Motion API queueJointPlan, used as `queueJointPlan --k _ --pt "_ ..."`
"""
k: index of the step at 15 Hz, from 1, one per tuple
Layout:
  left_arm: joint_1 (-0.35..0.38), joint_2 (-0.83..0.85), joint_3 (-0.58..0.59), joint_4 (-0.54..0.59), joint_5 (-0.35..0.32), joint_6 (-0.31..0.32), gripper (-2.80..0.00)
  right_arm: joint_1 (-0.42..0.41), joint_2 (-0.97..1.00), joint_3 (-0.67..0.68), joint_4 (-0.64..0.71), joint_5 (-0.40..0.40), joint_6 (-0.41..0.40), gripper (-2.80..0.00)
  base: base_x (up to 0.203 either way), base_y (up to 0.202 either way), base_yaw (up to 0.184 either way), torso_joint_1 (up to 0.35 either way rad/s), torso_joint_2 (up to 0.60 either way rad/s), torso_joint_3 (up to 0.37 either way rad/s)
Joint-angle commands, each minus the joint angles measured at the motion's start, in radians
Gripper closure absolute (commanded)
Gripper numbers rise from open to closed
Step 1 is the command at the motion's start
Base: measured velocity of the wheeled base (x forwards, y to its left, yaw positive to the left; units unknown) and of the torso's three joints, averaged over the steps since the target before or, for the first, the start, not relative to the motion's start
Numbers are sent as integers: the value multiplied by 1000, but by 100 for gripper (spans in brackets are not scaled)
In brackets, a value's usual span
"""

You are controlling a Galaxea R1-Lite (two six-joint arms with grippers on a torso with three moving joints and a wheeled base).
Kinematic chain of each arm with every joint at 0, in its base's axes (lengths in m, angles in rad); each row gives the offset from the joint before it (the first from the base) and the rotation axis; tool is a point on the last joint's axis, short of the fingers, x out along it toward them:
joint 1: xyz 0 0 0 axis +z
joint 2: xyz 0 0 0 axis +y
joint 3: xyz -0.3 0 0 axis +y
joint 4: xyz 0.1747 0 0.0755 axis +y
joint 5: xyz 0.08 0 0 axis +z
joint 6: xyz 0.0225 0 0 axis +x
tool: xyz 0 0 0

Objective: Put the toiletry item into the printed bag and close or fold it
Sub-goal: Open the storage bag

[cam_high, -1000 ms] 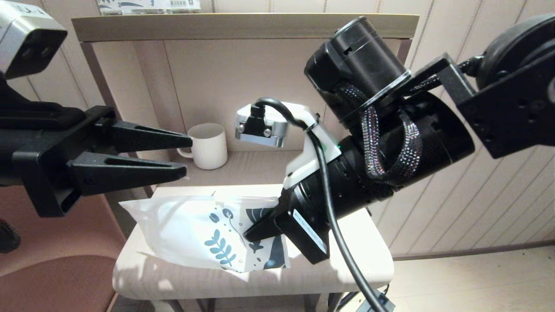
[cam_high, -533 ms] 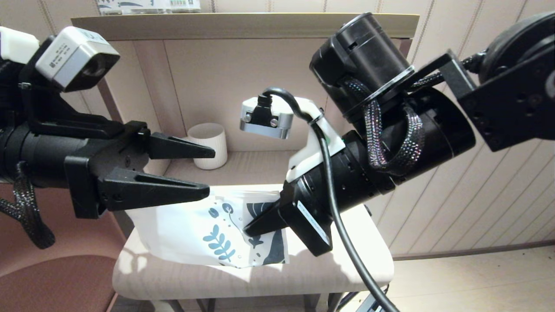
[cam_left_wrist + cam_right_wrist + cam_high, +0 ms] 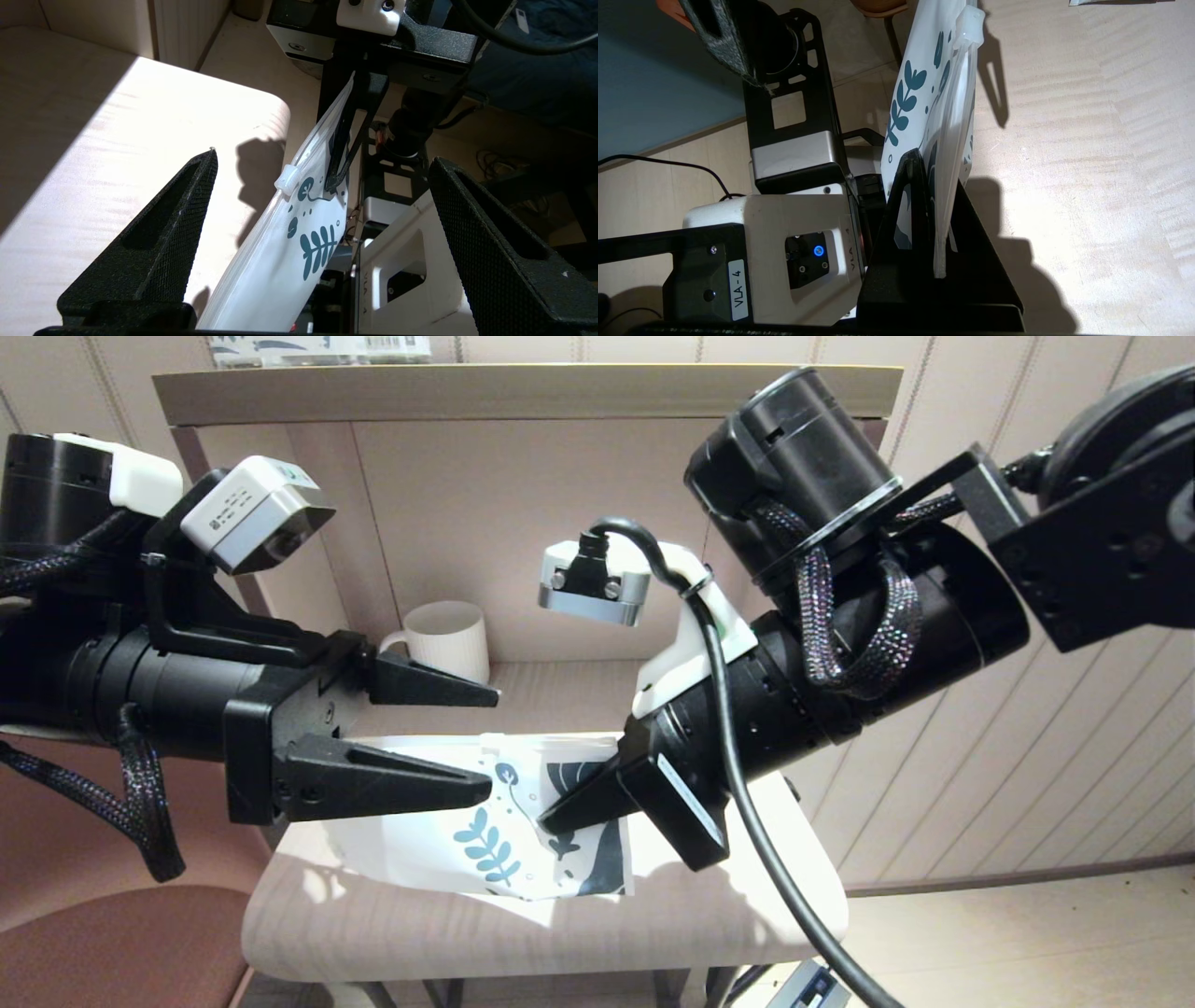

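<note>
The printed bag (image 3: 485, 835), white with teal leaf print, hangs over the small table with its printed end lifted. My right gripper (image 3: 553, 819) is shut on that printed end. In the right wrist view the bag (image 3: 920, 93) runs between the shut jaws of the right gripper (image 3: 936, 175), with its white slider (image 3: 969, 25) further along the top. My left gripper (image 3: 492, 742) is open at the bag's left part, in the head view one finger above its top edge and one across its upper left. In the left wrist view the bag (image 3: 280, 247) and its slider (image 3: 287, 176) lie between the spread fingers (image 3: 159, 242). The toiletry item is out of view.
A white ribbed mug (image 3: 448, 644) stands in the shelf recess behind the pale wooden table (image 3: 373, 915). A printed package (image 3: 317, 347) lies on top of the shelf. A reddish chair seat (image 3: 93, 943) is at the lower left.
My left arm has swung right and forward, bringing its open fingers up to the bag. The right gripper has drifted slightly right with the bag still in it.
</note>
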Motion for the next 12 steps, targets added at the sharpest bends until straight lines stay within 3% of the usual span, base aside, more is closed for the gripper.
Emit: queueJointPlan --k 1,7,12 --pt "-1 5 5 0 -6 1 -280 2 -4 -4 4 3 -3 0 0 0 0 0 0 0" --pt "0 -4 15 -3 -6 3 -280 -1 -8 -8 17 -5 -84 0 0 0 0 0 0 0" --pt "0 4 18 -3 -8 35 -280 -34 -9 -62 135 -6 -205 0 0 0 0 0 0 0"
